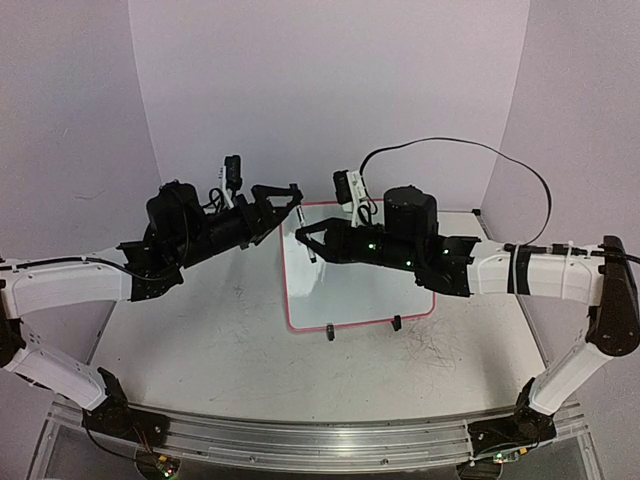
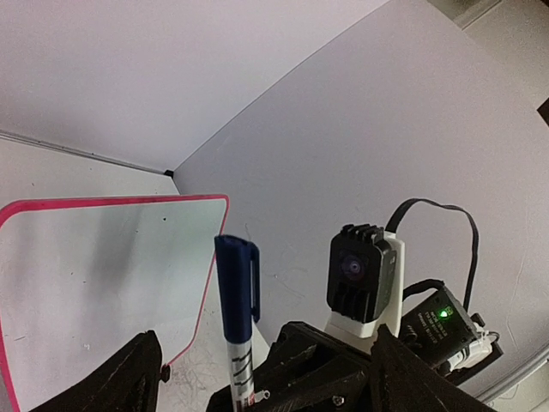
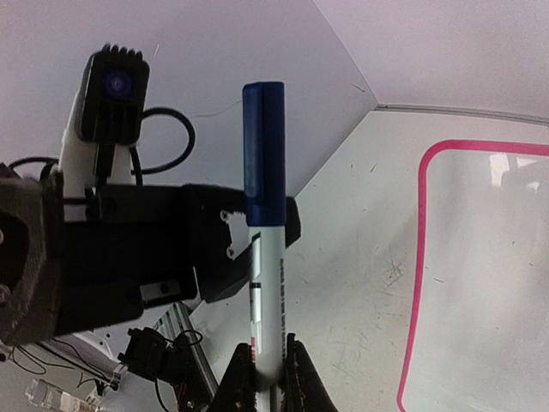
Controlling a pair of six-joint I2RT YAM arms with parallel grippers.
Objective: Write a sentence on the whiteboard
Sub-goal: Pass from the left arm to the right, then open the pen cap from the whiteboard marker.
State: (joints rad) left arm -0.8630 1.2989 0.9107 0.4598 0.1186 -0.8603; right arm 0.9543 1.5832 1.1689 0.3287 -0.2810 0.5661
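The whiteboard (image 1: 360, 285) lies flat at the back centre of the table, white with a pink rim, and also shows in both wrist views (image 2: 103, 275) (image 3: 489, 283). Its visible surface is bare; no sentence is written on it. My right gripper (image 1: 306, 238) (image 3: 266, 378) is shut on the white barrel of a marker (image 1: 301, 218) (image 3: 268, 283), held above the board's far left corner. The marker's blue cap (image 3: 263, 154) (image 2: 236, 283) is on. My left gripper (image 1: 288, 205) (image 2: 266, 378) is open, its fingers (image 2: 129, 378) wide on either side of the cap end, not touching it.
The tabletop (image 1: 220, 350) is scuffed white with grey scribbles. Two black clip feet (image 1: 331, 333) sit on the board's near rim. A black cable (image 1: 500, 150) loops above the right arm. Lilac walls close the back and both sides.
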